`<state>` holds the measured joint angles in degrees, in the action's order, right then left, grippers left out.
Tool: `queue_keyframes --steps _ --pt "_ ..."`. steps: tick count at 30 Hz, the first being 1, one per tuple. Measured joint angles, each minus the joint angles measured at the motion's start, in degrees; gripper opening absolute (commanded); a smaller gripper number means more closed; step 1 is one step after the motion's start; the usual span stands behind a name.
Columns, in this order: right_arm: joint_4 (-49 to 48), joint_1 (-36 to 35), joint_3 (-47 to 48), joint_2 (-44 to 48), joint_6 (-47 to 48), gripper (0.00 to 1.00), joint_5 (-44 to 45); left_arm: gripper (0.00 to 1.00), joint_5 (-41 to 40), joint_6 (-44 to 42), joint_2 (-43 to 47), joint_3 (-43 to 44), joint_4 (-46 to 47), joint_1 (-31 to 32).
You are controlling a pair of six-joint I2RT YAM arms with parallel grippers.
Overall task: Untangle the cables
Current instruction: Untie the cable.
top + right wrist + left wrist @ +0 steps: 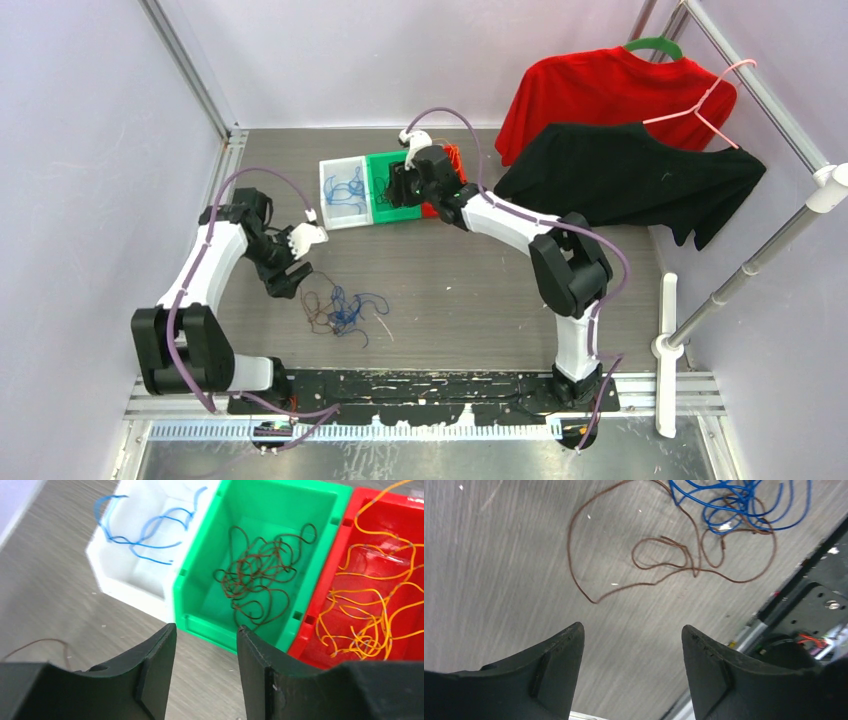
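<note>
The left claw gapes empty above the tabletop, beside the loose brown and blue cables. The right claw stands apart, empty, over the green bin. Only its wrist view shows the red bin's orange strands plainly.

Blue and brown cables; green bin

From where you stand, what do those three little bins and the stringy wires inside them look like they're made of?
The white bin, green bin and red bin look like moulded plastic: glossy walls, uniform colour, rounded rims. The blue wires, brown wires and orange wires seem to be thin plastic-coated strands, limp and curling; what's inside them can't be told.
</note>
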<state>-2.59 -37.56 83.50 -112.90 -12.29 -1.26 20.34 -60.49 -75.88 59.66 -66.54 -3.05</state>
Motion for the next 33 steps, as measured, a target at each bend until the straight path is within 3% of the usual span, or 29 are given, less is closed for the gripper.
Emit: queue_keyframes --steps 12,23,29,33 --pt "-6.75 -0.55 -13.25 15.21 -3.72 0.59 -5.68 0.54 -1.03 -8.98 -6.60 -2.93 9.42 3.91" --pt "-10.08 -0.59 -23.30 24.52 -5.07 0.54 -10.69 0.00 -1.57 -12.33 -10.19 -4.09 10.80 5.25" --pt "-11.85 -1.55 -24.06 24.59 -5.88 0.57 -12.07 0.00 -1.38 -10.05 -5.73 -0.37 4.00 5.25" --pt "-14.51 -4.07 -24.15 24.59 -5.86 0.65 -13.20 0.00 1.09 -4.13 -3.67 15.10 -4.66 5.27"
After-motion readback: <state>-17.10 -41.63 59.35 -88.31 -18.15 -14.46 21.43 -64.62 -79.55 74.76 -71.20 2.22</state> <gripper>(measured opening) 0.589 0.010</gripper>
